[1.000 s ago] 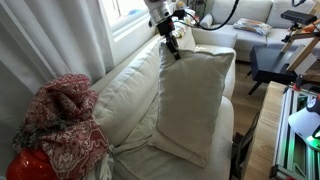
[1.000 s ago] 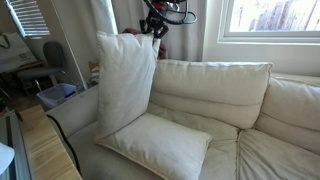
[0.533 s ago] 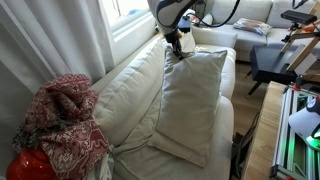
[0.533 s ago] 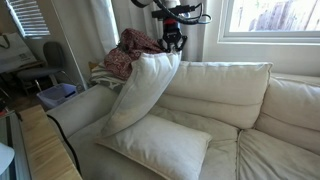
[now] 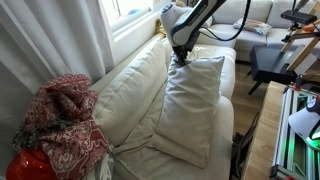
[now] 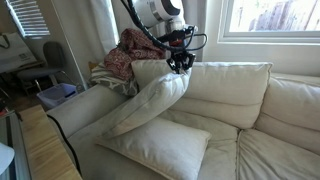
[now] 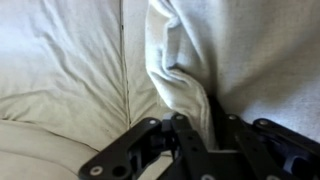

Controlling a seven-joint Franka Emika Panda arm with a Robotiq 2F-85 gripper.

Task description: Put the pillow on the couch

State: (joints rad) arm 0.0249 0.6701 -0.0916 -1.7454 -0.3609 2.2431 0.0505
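Note:
The off-white pillow [image 5: 192,105] is held tilted over another pillow on the cream couch [image 5: 125,95]. In both exterior views my gripper [image 5: 181,57] is shut on the pillow's top edge. It also shows in an exterior view [image 6: 150,95], tilted along the couch [image 6: 240,95], with the gripper [image 6: 180,66] pinching its top. In the wrist view the jaws [image 7: 205,125] clamp a bunched fold of the pillow [image 7: 240,50] above the couch fabric [image 7: 60,60]. A second, smoother cream pillow [image 6: 160,140] lies flat on the seat below.
A red patterned blanket [image 5: 60,125] sits heaped on the couch arm, also seen behind the pillow [image 6: 135,50]. A white sectional [image 5: 245,25] stands in the background. A wooden table edge [image 6: 40,145] and a window [image 6: 270,15] border the couch.
My gripper has come down and along the couch with the pillow. The pillow has gone from standing upright to tilting over the other pillow.

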